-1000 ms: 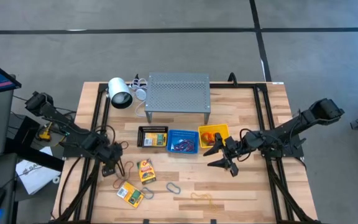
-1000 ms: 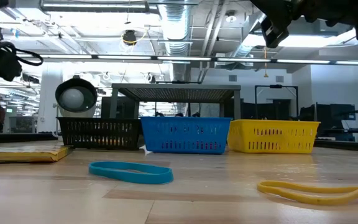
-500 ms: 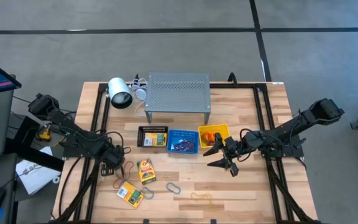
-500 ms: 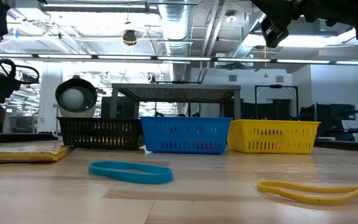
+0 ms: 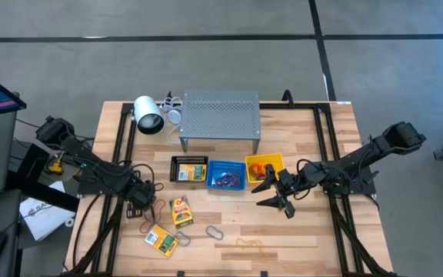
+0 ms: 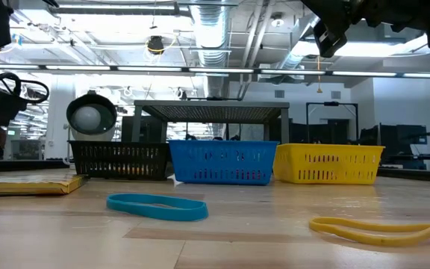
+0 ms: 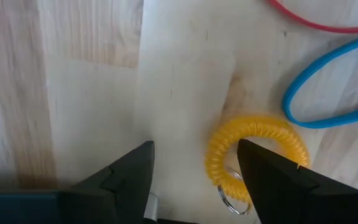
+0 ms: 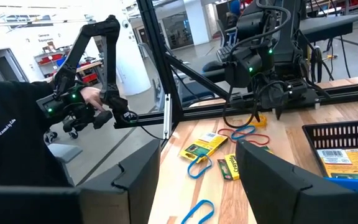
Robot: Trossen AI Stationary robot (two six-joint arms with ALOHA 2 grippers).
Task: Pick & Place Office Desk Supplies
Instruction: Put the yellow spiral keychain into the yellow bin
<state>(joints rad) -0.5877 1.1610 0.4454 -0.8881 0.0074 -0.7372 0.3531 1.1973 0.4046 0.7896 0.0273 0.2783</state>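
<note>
Hovering left gripper (image 7: 194,171), fingers apart | yellow coil keyring (image 7: 253,155) between fingertips on bench (image 7: 92,93) | right gripper (image 5: 271,190) open, empty

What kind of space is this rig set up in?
Probably a robotics lab or workshop: exposed ceiling ducts overhead, another robot arm beyond the wooden table, and a concrete floor around it.
</note>
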